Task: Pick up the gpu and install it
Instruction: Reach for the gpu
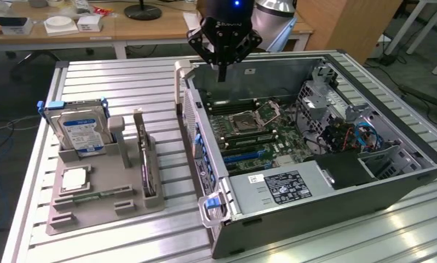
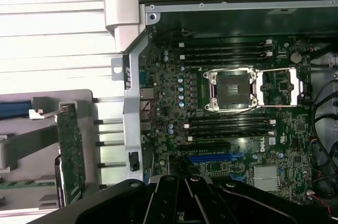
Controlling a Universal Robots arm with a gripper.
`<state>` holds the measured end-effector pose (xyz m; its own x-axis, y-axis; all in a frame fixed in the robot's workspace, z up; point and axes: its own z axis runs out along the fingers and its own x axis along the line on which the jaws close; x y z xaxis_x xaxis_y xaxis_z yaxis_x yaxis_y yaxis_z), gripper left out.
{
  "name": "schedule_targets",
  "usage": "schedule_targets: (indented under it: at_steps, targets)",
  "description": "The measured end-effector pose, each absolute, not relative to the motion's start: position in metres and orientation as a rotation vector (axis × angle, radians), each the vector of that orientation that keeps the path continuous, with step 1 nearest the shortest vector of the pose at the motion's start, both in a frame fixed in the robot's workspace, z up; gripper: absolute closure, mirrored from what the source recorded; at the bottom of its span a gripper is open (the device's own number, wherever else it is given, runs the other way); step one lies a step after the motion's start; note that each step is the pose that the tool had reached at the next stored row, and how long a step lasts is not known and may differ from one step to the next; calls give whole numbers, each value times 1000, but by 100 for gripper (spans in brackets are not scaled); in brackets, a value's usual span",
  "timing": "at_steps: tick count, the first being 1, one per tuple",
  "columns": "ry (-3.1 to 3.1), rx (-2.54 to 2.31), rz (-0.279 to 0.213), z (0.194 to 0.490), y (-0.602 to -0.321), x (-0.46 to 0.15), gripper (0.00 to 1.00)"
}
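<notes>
The motherboard (image 1: 277, 134) is laid below the fingers (image 1: 220, 72), in the case (image 1: 350, 203); the gpu (image 1: 146, 164) is stood well apart, in the holder (image 1: 94, 211)

gripper (image 1: 220, 75) is all black. Broad housing (image 1: 214, 13) up top, with white lettering (image 1: 229, 24) across it, too small to read. 1 blue light (image 1: 235, 3) glows above the lettering. Below the housing, angled links (image 1: 199, 44) stand out on both sides, then taper into slim dark jaws, so the outline is roughly a diamond. Arm segment (image 1: 275, 10) behind it is a rounded silver tube. In the wrist view the links are matte black with shiny edges, with round pivot pins (image 2: 168, 178) at the joints.
</notes>
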<state>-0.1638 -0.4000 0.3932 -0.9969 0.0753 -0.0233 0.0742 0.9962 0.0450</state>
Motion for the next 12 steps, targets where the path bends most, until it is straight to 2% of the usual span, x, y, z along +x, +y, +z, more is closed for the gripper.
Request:
schedule_targets:
  at_steps: [12]
  targets:
    - [3114,117,69,393,-400,-175,90]
